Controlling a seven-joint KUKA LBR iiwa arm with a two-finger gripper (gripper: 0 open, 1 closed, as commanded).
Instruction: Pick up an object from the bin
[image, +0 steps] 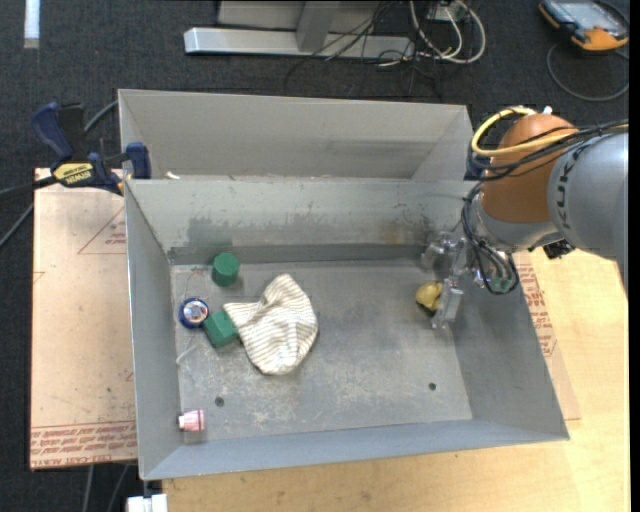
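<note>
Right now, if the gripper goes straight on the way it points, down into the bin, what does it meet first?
Probably the small yellow thing lying right at the tip of the gripper, near the right wall of the bin. Depth is unclear: it may just miss it and touch the floor instead.

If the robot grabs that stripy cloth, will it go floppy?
Probably floppy: the striped cloth lies crumpled in soft folds, so it should droop. It looks thin, so probably light. Pushed, it might nudge the green block at its edge.
</note>
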